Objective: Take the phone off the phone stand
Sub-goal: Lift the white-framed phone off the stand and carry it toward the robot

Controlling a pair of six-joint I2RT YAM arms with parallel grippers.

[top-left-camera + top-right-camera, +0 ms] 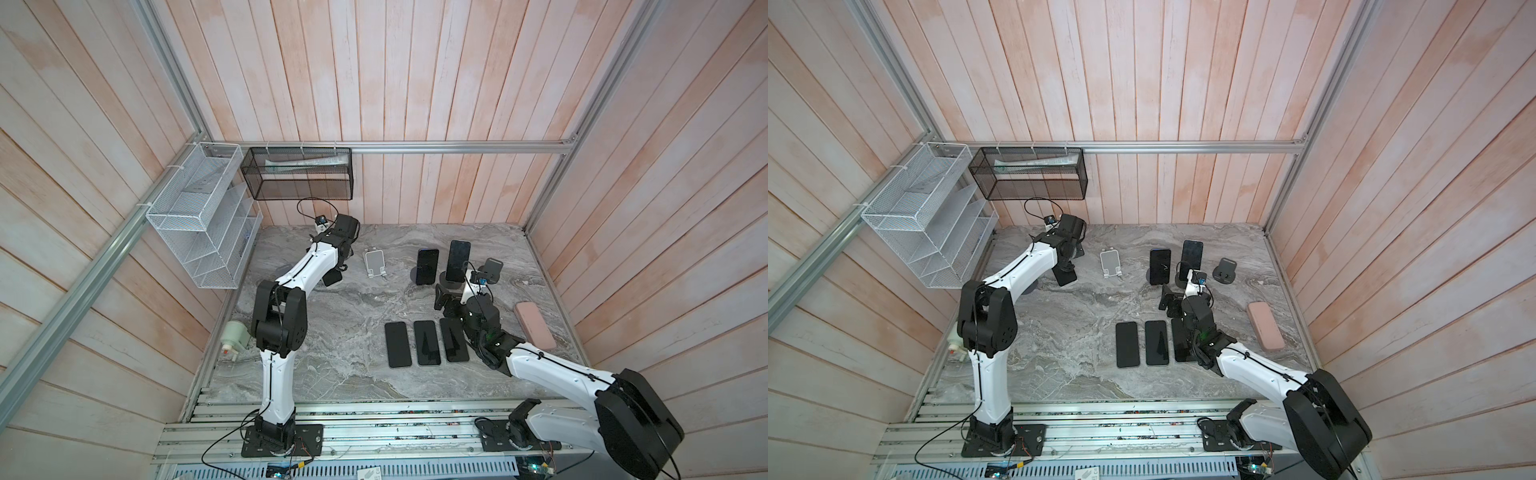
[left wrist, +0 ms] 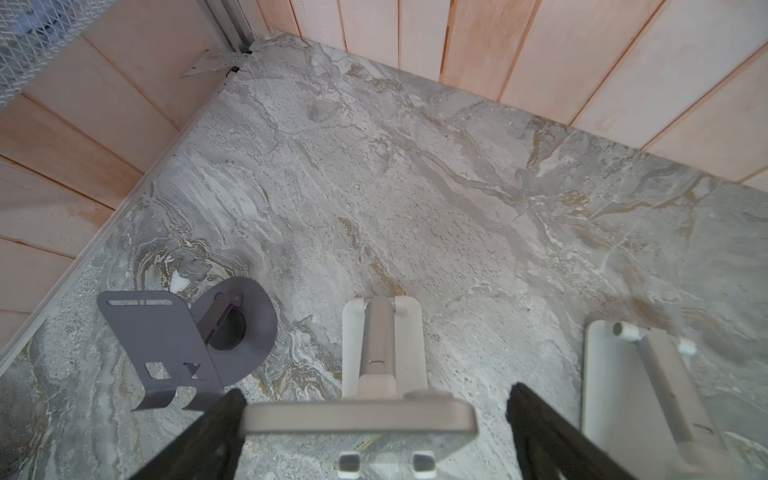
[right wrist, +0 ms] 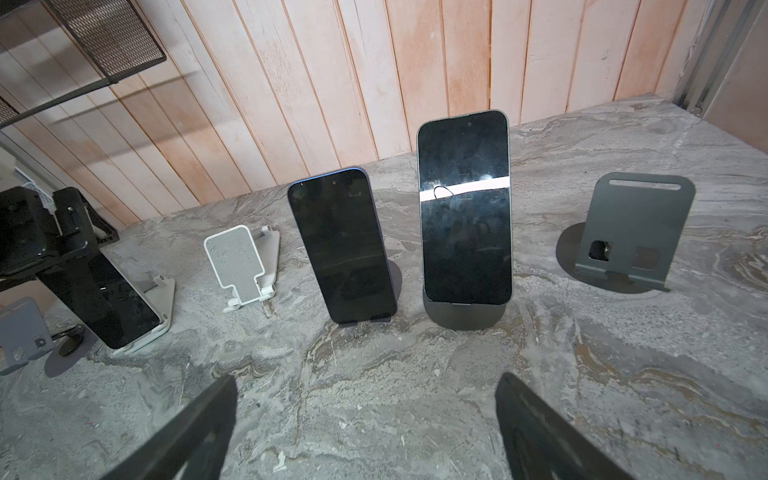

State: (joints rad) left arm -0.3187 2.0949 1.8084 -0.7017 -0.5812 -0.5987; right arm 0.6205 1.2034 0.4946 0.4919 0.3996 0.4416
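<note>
Left jaws (image 2: 376, 392) spread wide, straddling the top edge of the phone (image 3: 104, 303), no grip yet. The phone leans on a white stand (image 3: 166, 291) at the desk (image 1: 340, 299) rear left, long axis pointing up into the jaws. Left arm is nearer. Right jaws (image 3: 368, 380) spread, empty, facing a second propped phone (image 3: 343, 249). An empty grey stand (image 2: 162, 345) just beside could snag.

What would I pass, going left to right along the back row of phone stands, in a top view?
leftmost phone, propped on its stand → empty white stand → shorter upright phone → taller upright phone → empty dark stand.
</note>
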